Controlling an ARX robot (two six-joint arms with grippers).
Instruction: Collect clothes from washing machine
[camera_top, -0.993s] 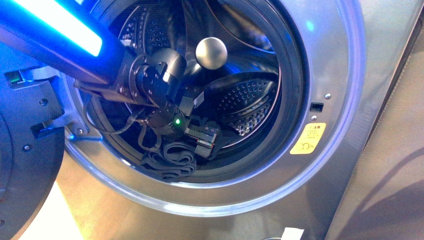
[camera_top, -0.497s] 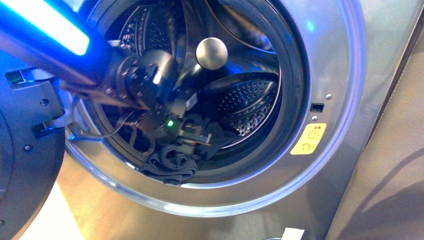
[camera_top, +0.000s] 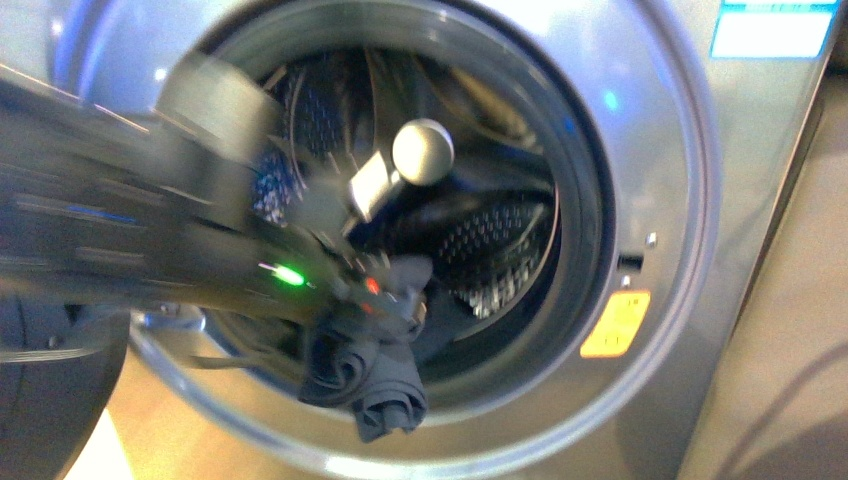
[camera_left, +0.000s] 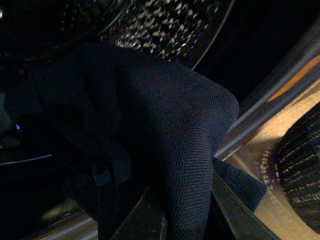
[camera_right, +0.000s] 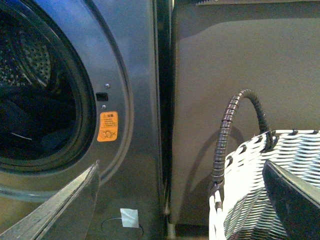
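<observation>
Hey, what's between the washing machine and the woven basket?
Right wrist view: only a dark vertical seam and a plain brown panel separate the washing machine from the basket; nothing stands there.

All views seemingly near washing machine (camera_top: 690, 200)

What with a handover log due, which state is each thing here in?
Dark slate-blue rumpled fabric garment: gripped, hanging out over the drum rim.
Silver-grey front-loading washing machine: porthole open.
Left end effector: shut on the garment.
Right end effector: open, empty.
White-and-black woven basket: upright.
</observation>
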